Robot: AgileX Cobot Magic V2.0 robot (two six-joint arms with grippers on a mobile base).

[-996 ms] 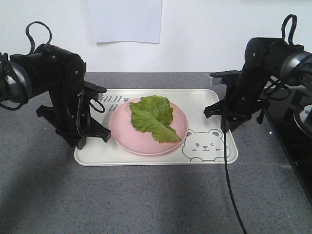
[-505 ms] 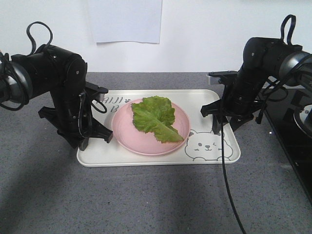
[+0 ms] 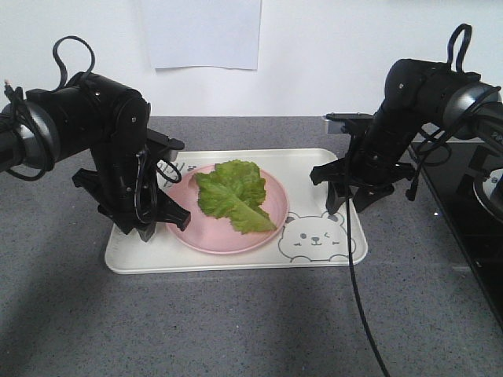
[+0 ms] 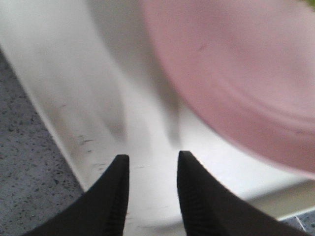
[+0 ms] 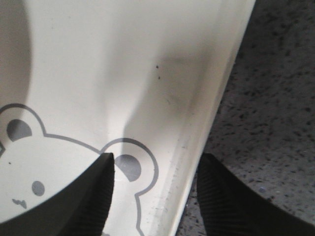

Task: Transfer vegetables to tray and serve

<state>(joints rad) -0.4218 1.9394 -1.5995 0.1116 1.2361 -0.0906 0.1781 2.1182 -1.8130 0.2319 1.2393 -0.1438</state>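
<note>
**Both grippers at the tray ends; leaf loaded, tray shifted and being let go**

Left gripper (image 3: pixel 149 224), front view: we see it low over the left end of the tray (image 3: pixel 236 263), just beside the pink plate (image 3: pixel 228 236). Right gripper (image 3: pixel 346 192) sits at the tray's right end, near the bear face (image 3: pixel 314 238). The lettuce leaf (image 3: pixel 232 195) lies flat on the plate, and the plate rests on the tray, toward its left half. The tray sits on the grey counter (image 3: pixel 251 330). We judge the transfer step done: the vegetable is on the tray by way of the plate. Withdrawing the arms appears to be the part left.

Left wrist view: the fingers (image 4: pixel 115 196) stand apart with bare tray floor between them, tray rim (image 4: pixel 54 142) to the left, pink plate to the upper right. The picture is blurred; we cannot tell whether the tips touch the tray.

Right wrist view: the fingers (image 5: pixel 98 196) stand wide apart, straddling the tray's right rim (image 5: pixel 197 147), one over the bear's ear, the other over the counter. Nothing is clamped. We judge the tray has been shifted and is being let go.
</note>
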